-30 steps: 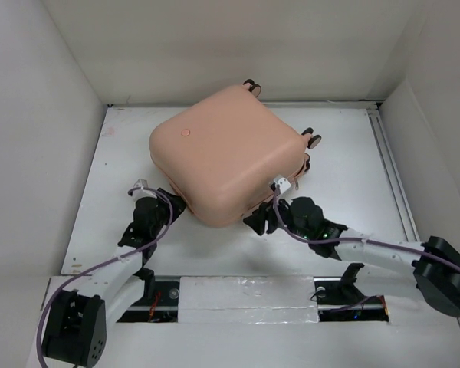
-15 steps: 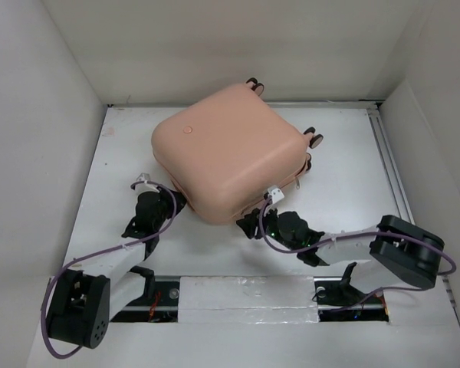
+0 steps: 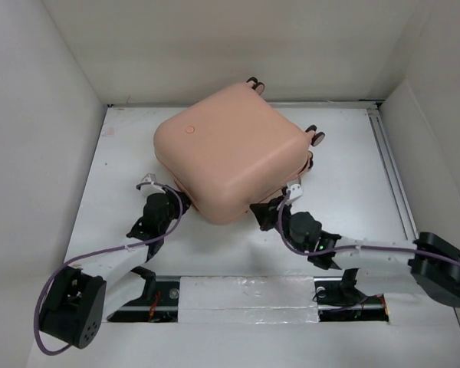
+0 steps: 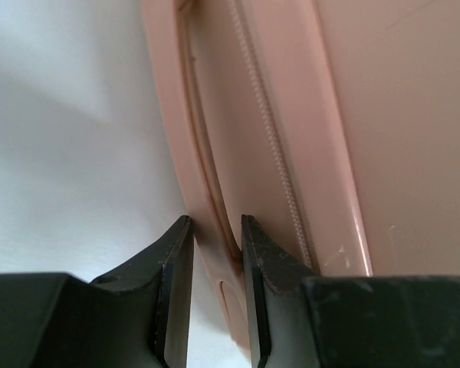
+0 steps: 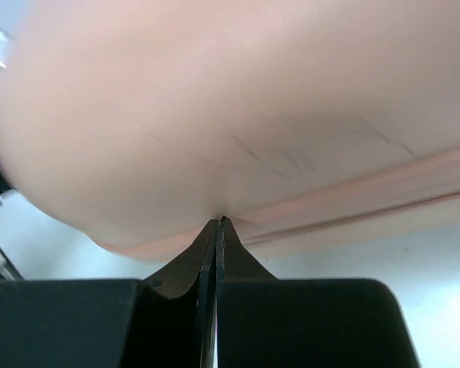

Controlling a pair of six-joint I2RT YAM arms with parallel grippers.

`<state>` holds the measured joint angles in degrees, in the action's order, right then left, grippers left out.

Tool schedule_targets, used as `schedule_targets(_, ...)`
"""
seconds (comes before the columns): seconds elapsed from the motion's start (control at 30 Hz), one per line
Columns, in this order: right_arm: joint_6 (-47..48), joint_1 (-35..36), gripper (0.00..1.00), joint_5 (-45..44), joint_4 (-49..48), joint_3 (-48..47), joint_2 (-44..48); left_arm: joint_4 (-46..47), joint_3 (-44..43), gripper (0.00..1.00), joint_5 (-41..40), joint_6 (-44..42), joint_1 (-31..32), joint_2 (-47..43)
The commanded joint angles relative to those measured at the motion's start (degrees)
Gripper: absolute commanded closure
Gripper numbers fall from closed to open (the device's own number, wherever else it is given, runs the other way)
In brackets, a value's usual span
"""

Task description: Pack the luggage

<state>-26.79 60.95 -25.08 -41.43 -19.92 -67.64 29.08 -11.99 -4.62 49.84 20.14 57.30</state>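
Note:
The luggage (image 3: 230, 153) is a closed pale pink suitcase lying flat mid-table, with its round button mark (image 3: 188, 129) facing up and its wheels (image 3: 314, 136) at the far right. My left gripper (image 3: 176, 201) is at its near-left corner. In the left wrist view this gripper (image 4: 215, 222) is shut on the lower shell's rim (image 4: 207, 230), beside the zipper (image 4: 268, 130). My right gripper (image 3: 262, 215) is at the near-right side. In the right wrist view it (image 5: 218, 221) is shut and empty, its tips touching the luggage (image 5: 230, 100) just above the seam.
The white table (image 3: 345, 176) is boxed in by white walls on three sides. A metal rail (image 3: 387, 153) runs along the right edge. A taped strip (image 3: 249, 295) covers the near edge between the arm bases.
My right gripper has closed fully and risen slightly at the luggage's front edge. My left gripper narrowed onto the rim and then held. The luggage shifted slightly right.

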Motion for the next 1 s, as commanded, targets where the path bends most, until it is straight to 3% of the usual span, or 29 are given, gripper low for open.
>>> schedule_targets(0.0,1.5,0.3,1.00,-3.7,12.9,-4.2,9.8,2.7,-0.3,1.00,3.1,2.4,12.3,-0.7)
schedule_targets(0.03,1.5,-0.4,1.00,-1.9,15.5,-4.2,11.6,2.7,-0.3,1.00,0.6,3.7,16.1,-0.7)
schedule_targets(0.17,0.1,-0.4,1.00,0.2,27.3,-4.2,16.6,2.7,-0.9,1.00,-1.1,7.2,21.0,0.0)
schedule_targets(0.33,-7.9,-0.4,0.68,-1.4,29.9,1.3,18.5,-0.1,-0.9,1.00,-3.0,9.3,23.5,-2.0)
schedule_targets(0.57,-6.2,-0.4,0.49,-3.1,26.8,2.0,18.2,-3.3,-0.9,1.00,-4.3,8.8,23.5,-4.9)
schedule_targets(0.73,-5.2,-0.9,0.49,-3.1,28.0,-0.2,15.5,-3.3,-0.9,1.00,-3.7,8.3,23.5,-4.3)
schedule_targets(0.97,-4.4,-0.9,0.50,-1.6,20.0,8.9,24.6,-4.6,-0.9,1.00,-4.2,7.1,23.5,-5.3)
